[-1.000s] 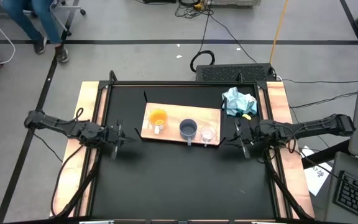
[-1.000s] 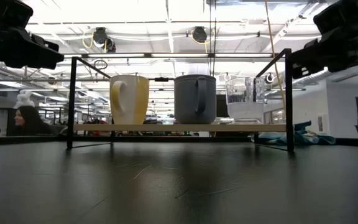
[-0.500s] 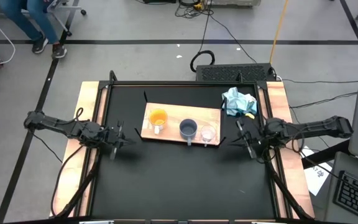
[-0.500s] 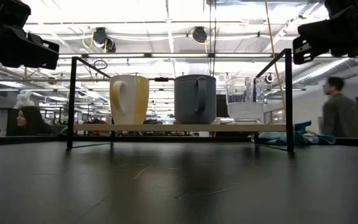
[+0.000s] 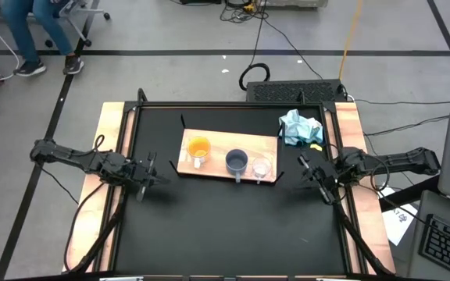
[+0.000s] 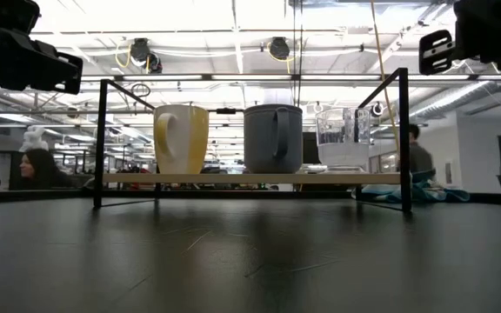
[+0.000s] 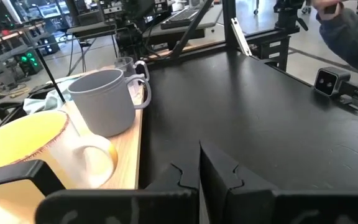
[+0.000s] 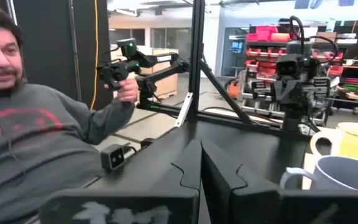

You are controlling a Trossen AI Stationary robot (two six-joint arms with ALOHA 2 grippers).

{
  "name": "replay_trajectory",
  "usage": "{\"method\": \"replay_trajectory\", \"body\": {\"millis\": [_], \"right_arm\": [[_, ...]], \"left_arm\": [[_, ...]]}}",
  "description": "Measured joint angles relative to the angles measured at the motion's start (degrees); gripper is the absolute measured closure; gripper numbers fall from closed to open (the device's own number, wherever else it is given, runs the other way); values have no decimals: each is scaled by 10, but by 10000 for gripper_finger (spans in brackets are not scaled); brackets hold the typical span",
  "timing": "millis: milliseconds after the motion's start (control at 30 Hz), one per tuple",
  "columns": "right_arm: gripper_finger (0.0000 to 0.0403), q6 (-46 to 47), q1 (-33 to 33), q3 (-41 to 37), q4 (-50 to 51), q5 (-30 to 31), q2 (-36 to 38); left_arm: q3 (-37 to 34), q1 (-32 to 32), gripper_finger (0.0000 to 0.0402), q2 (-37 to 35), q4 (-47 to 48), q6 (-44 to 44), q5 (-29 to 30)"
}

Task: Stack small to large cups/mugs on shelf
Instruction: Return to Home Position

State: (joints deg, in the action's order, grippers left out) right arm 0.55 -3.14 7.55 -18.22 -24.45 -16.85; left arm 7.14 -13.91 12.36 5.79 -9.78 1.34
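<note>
- Already, all three cups stand in one row on the shelf (image 5: 217, 144), the row running along the board's long axis.
- From the left arm's end to the right arm's end the order is orange mug (image 5: 198, 147), then blue-grey mug (image 5: 236, 161), then glass cup (image 5: 262, 167), each close beside the next with a gap showing between them in the low view.
- Seen from table height, the three are upright, with the glass cup the shortest.
- The left gripper (image 5: 148, 175) hangs above the table (image 5: 233, 234) just off the shelf's left short end. It is nearest the orange mug but clear of it, and its jaws are pressed together with nothing between them.
- The right gripper (image 5: 309, 178) sits off the opposite short end, nearest the glass cup and apart from it. Its jaws are likewise clenched and empty.
- A light-blue cloth (image 5: 300, 127) lies near the shelf's far right corner, further back on the table than the right gripper.
- The relation that matters is that the shelf lies inward from both pairs of jaws, between the two arms.
- Judging by that, the stacking looks finished, and each arm can draw outward along its own side, away from the cups, with little risk of brushing one.
</note>
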Motion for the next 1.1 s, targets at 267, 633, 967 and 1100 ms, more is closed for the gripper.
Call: {"method": "replay_trajectory", "body": {"millis": [267, 633, 967, 1100], "right_arm": [[403, 3, 0, 0, 13, -1, 9], [403, 3, 0, 0, 14, -1, 9], [403, 2, 0, 0, 16, 1, 9], [403, -1, 0, 0, 21, 1, 9]], "left_arm": [[0, 0, 398, 0, 1, 9, -12], [0, 0, 376, 0, 0, 25, -30], [0, 0, 378, 0, -15, 42, -28], [0, 0, 378, 0, -17, 53, -29]]}}
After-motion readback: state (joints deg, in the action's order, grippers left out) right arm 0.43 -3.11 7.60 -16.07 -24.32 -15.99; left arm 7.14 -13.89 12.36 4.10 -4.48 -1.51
